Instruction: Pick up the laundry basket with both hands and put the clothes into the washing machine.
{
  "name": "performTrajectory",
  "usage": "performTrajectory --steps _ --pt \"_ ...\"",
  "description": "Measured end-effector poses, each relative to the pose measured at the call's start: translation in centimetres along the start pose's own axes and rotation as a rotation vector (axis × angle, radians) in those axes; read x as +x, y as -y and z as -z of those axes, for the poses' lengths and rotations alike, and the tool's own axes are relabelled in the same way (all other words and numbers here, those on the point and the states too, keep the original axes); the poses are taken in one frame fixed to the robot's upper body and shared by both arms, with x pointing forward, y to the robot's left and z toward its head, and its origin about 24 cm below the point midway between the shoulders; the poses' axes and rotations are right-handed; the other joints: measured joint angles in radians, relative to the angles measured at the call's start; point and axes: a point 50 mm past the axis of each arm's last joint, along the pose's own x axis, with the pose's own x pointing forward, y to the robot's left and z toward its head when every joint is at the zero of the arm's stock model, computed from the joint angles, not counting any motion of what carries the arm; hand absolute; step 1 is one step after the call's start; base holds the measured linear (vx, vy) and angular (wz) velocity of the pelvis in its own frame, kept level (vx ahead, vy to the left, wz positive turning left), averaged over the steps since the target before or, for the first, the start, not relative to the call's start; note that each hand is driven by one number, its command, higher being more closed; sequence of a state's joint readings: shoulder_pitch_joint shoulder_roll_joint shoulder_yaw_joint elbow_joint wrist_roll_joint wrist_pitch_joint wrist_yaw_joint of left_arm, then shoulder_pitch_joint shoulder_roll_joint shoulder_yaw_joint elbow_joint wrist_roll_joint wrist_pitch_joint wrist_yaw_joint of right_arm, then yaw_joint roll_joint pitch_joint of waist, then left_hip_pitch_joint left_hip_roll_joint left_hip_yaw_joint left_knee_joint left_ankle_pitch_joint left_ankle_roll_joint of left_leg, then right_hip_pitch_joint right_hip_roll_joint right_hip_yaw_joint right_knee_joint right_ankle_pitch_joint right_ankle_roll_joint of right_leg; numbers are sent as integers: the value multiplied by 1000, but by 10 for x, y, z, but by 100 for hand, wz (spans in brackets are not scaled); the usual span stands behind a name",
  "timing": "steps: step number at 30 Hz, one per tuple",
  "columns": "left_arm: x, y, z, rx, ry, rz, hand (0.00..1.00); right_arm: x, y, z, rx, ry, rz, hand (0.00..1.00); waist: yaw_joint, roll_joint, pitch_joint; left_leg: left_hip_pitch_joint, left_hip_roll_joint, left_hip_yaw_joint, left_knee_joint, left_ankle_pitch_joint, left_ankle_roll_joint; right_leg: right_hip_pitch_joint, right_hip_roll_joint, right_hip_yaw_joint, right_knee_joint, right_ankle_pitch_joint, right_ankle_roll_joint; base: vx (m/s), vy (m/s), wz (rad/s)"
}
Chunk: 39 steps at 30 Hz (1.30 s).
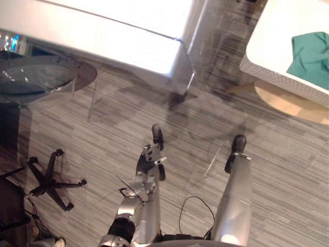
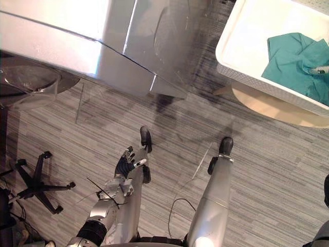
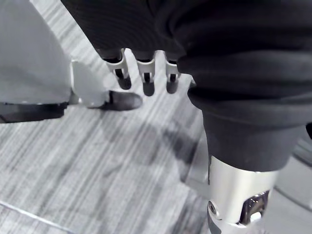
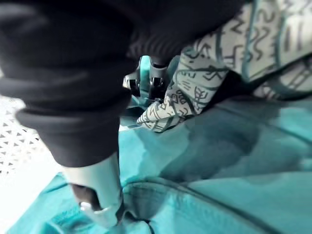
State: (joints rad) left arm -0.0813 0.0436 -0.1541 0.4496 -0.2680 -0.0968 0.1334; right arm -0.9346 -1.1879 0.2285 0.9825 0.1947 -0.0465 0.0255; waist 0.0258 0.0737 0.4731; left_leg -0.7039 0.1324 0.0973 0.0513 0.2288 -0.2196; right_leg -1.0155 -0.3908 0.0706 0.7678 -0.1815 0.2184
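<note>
Right wrist view: right hand (image 4: 95, 184) lies among the laundry basket's (image 4: 14, 141) teal clothes (image 4: 234, 161), grip unreadable; left hand (image 3: 145, 73) hangs slack, empty; the right should next close on the clothes.

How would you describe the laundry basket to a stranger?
Look right of the big white washing machine. The laundry basket rests on a pale wooden stand; it alone has a perforated white wall and teal cloth inside.

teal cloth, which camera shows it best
The right wrist view: the teal cloth lies close up, folds clear, a patterned cloth over part of it. Both eye views show it far off in the white basket; the left wrist view faces the floor.
</note>
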Motion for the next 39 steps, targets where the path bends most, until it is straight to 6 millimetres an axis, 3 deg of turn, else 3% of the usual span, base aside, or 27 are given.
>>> performTrajectory --steps 6,7,14,25,32,35,39 --pt "1 -5 -8 17 32 -1 0 -8 -5 16 5 -6 -22 0 14 -6 3 -24 7 -9 27 -6 9 -3 3 -9 0 -1 -2 -7 -5 3" --pt "1 -5 -9 19 35 0 0 -10 -7 18 0 -10 -29 100 14 -8 5 -30 7 -10 30 -6 9 -5 3 -9 0 -1 -2 -7 0 5" --pt "1 -11 -14 41 53 -3 0 -10 -2 18 63 -1 9 100 14 -14 8 -65 5 -13 60 -8 12 -39 2 -2 26 -2 -4 -7 -9 3" --pt "1 -11 -13 40 46 -8 0 -9 -36 30 3 -71 -91 100 16 -15 8 -60 10 -26 70 -8 14 -20 3 -14 33 -5 -11 0 0 0" --pt "5 -6 -12 29 34 -13 0 -9 -65 35 29 -127 -131 100 14 -21 6 45 35 -27 43 -7 10 119 23 -53 -44 16 -10 25 7 -10" --pt "5 -10 -5 29 4 -38 0 -7 -67 27 69 -116 -116 100 12 -30 1 113 41 -23 4 -7 10 188 27 -69 -78 20 -9 44 12 -8" --pt "2 -13 13 18 -69 -66 0 0 -58 -17 194 44 -53 100 -8 -50 -7 224 58 -13 -51 -5 8 303 40 -93 -132 31 -5 69 -15 -13"
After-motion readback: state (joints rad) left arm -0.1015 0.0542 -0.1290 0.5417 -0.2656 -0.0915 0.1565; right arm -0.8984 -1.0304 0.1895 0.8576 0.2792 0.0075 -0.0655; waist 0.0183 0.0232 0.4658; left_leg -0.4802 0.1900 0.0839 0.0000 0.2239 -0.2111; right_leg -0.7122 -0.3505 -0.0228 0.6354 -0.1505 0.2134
